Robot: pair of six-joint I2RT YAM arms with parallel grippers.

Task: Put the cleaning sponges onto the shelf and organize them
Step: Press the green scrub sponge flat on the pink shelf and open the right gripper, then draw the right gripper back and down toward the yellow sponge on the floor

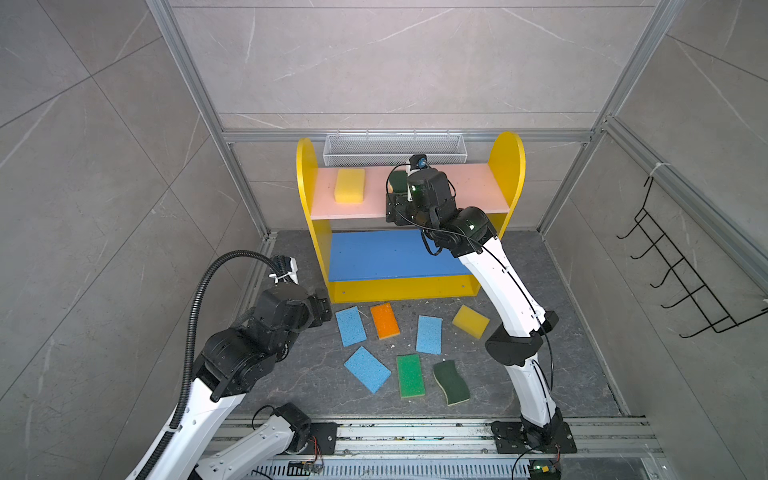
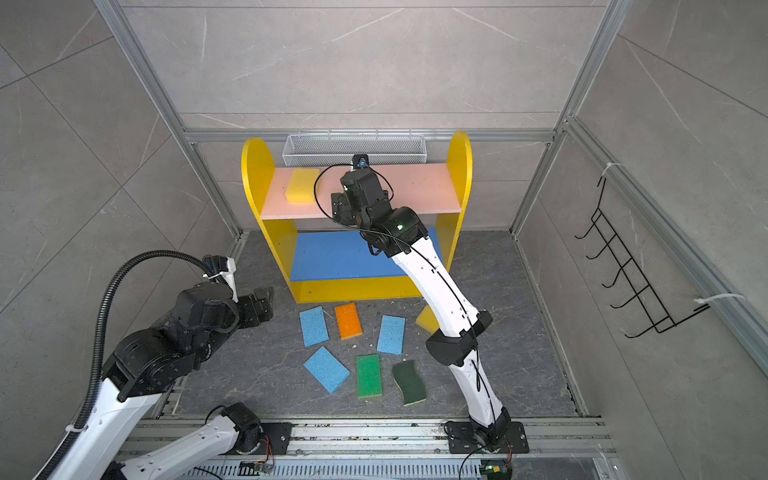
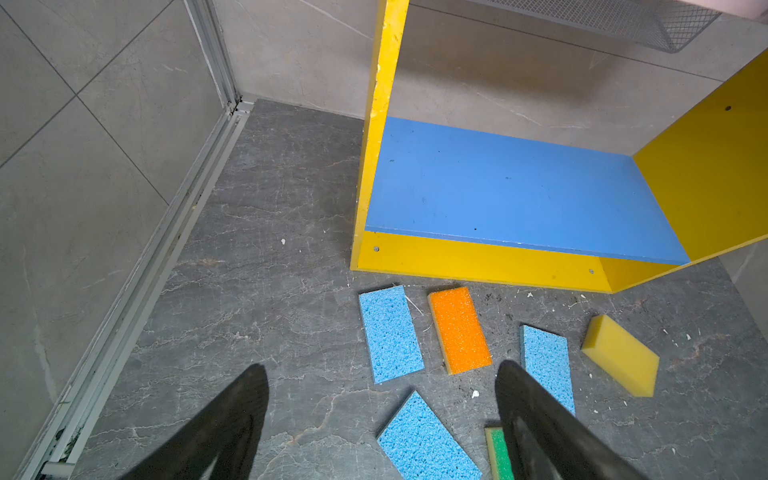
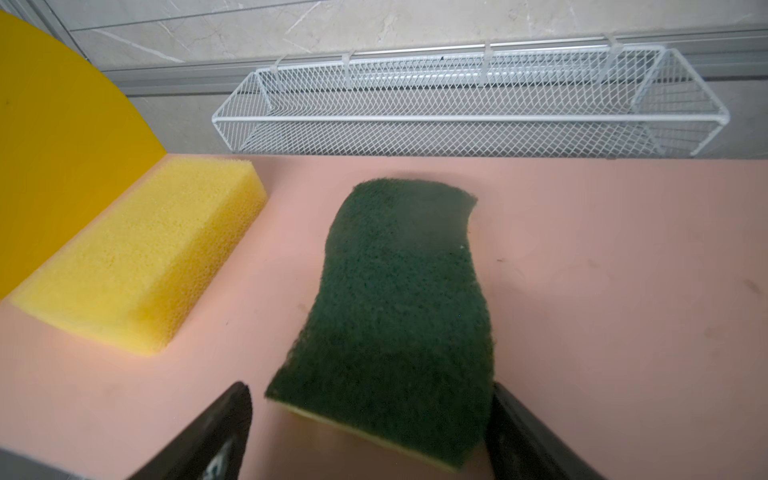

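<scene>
L claw point(image 3: 381, 368) open, raised; R claw point(image 4: 370, 386) open, raised, far fwd.

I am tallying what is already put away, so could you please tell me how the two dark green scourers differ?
The shelf scourer rests on the pink board between the right gripper's open fingers; the floor scourer lies on the floor with no gripper near. The shelf scourer has a yellow sponge beside it; the floor scourer has a bright green sponge beside it. Both are wavy, green side up.
</scene>
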